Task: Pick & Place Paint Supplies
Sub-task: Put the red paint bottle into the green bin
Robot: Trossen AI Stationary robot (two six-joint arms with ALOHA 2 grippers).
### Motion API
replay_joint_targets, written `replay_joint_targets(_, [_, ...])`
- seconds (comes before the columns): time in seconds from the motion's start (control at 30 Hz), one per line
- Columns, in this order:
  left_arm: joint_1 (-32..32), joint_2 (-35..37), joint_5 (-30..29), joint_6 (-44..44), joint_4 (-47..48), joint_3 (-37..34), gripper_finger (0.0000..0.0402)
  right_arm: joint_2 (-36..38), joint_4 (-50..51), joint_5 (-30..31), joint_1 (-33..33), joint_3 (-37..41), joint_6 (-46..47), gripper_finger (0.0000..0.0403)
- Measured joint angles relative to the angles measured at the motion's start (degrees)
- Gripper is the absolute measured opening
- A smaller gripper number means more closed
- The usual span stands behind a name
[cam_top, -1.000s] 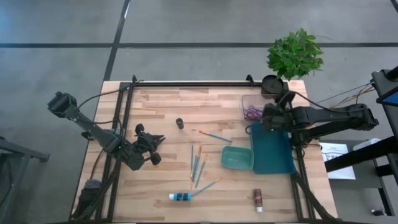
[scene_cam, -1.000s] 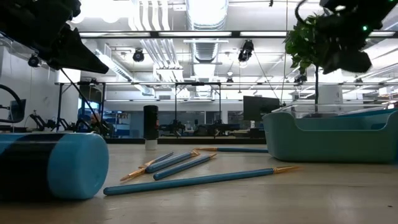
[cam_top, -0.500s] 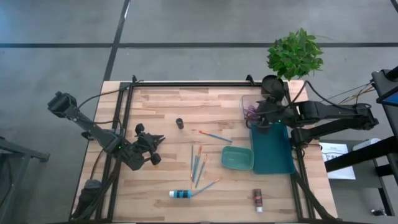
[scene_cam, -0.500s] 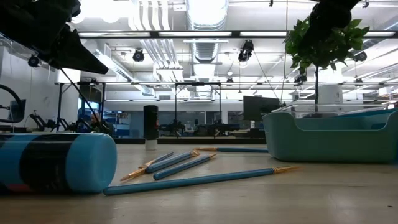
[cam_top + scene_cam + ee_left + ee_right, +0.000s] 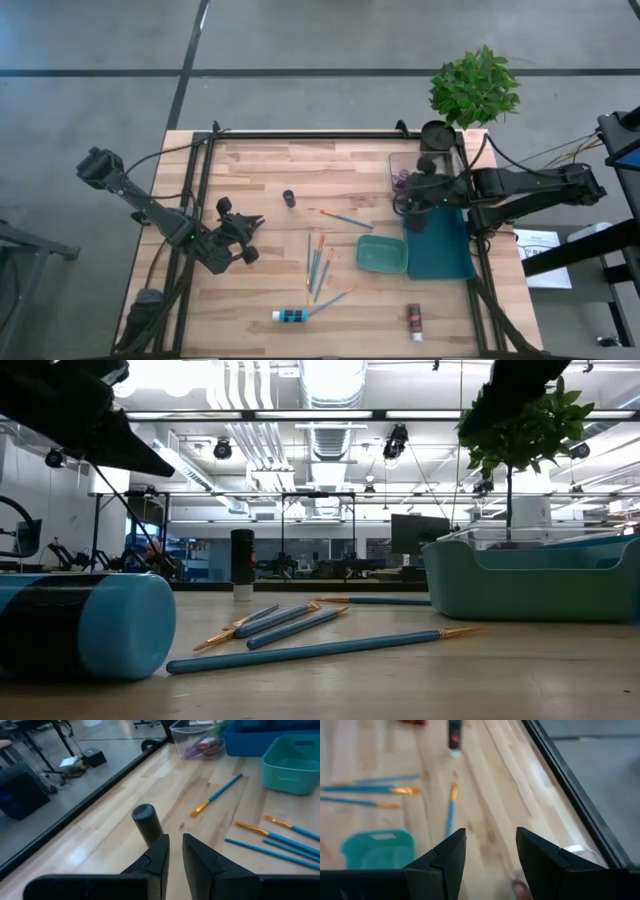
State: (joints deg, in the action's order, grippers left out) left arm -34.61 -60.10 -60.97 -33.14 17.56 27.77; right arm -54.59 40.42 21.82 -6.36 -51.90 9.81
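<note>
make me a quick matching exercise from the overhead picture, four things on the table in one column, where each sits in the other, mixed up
Things:
1. blue paint tube
2. brown paint tube
3. teal palette
4. black cylinder

Places:
a. against the dark teal bin's left side
b. near edge, right of centre
c. alone, left of the lone brush
d. near edge, touching a brush tip

Pairs: 1-d, 2-b, 3-a, 4-c

In the low view the blue paint tube [image 5: 85,627] is cut off at the left edge and the teal bin [image 5: 530,578] at the right, while in the high view the clear container [image 5: 404,177] near the upper right holds contents too small to identify.
</note>
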Motion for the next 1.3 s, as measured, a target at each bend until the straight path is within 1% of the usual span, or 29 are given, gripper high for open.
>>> replay_joint_targets(0.1, [0.00, 0.00, -1.06, 0.00, -0.29, 0.00, 0.0061, 0.00, -3.96, -0.02, -2.79, 1.81, 0.16, 0.0171])
replay_joint_targets(0.27, [0.00, 0.00, -0.75, 0.28, -0.46, 0.00, 0.0061, 0.00, -8.84, -0.02, -7.80, 4.39, 3.05, 0.0171])
replay_joint_targets(0.43, [0.00, 0.00, -0.47, 0.39, -0.52, 0.00, 0.0061, -0.01, -13.90, 0.03, -12.82, 5.84, 3.99, 0.0171])
replay_joint_targets(0.7, [0.00, 0.00, 4.52, -0.20, -0.39, 0.00, 0.0061, -0.02, -14.29, 1.72, -18.66, 5.95, 9.37, 0.0171])
replay_joint_targets(0.83, [0.28, 0.00, 7.43, -5.61, 1.42, 0.04, 0.0061, -0.29, -14.91, 5.35, -20.41, 5.95, 9.53, 0.0171])
replay_joint_targets(0.9, [0.80, 0.00, 10.16, -10.38, 4.51, 0.07, 0.0061, -0.43, -15.56, 5.56, -20.68, 5.95, 9.32, 0.0171])
replay_joint_targets(0.97, [1.29, 0.00, 15.26, -15.61, 8.32, 0.07, 0.0061, -0.74, -16.12, 5.59, -20.67, 5.95, 9.34, 0.0171])
replay_joint_targets(1.07, [1.38, 0.00, 27.34, -23.27, 13.67, 0.07, 0.0061, -0.83, -15.93, 5.44, -20.82, 5.97, 9.47, 0.0171])
replay_joint_targets(1.17, [0.59, 0.00, 37.17, -29.30, 14.86, 0.04, 0.0061, -0.79, -16.60, 5.43, -20.90, 5.97, 9.10, 0.0171])
replay_joint_targets(1.23, [-0.15, 0.00, 41.47, -32.29, 14.92, 0.04, 0.0061, -0.81, -17.76, 5.36, -20.91, 5.97, 8.23, 0.0171])
replay_joint_targets(1.3, [-0.67, 0.00, 43.46, -37.26, 16.12, 0.07, 0.0061, -0.81, -18.85, 5.34, -20.91, 5.97, 7.48, 0.0171])
